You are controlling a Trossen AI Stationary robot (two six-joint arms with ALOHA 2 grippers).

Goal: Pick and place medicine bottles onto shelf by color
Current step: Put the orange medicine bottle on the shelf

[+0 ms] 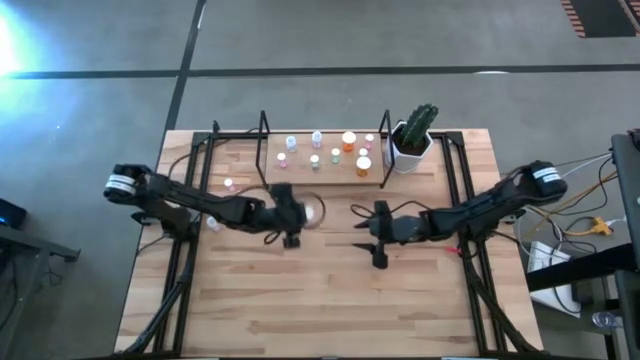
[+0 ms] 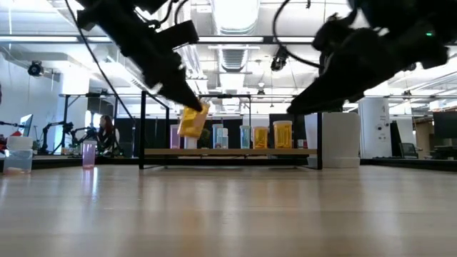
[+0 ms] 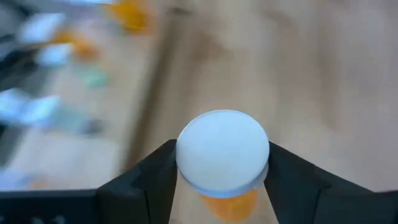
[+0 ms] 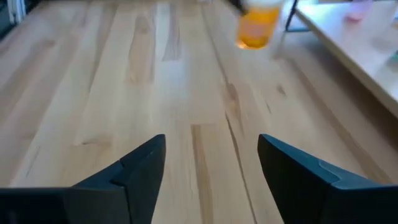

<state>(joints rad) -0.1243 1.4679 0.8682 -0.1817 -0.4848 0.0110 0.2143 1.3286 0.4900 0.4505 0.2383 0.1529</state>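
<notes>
My left gripper (image 1: 303, 213) is over the table's middle, just in front of the shelf (image 1: 325, 172), shut on an orange medicine bottle (image 2: 193, 121) with a white cap. The shelf is a light-wood board with black uprights, and several orange, pink, green and blue bottles (image 1: 349, 141) stand on it. My right gripper (image 1: 359, 228) is to the right of the left one, open, with only bare table between its fingers (image 4: 143, 171). A pink bottle (image 1: 228, 184) stands loose on the table at the left. My left gripper pinches the orange bottle at its white cap (image 3: 222, 152), one finger (image 3: 155, 177) on either side. The fingers slant down from the table's left. The bottle is tilted, with its orange body (image 3: 231, 203) below the cap. It hangs clear of the table.
A white pot with a green cactus (image 1: 413, 138) stands right of the shelf at the back. Black rails (image 1: 462, 185) run along both table sides. Bare wood lies between the grippers and the near edge. In the low view a clear blue bottle shows far left.
</notes>
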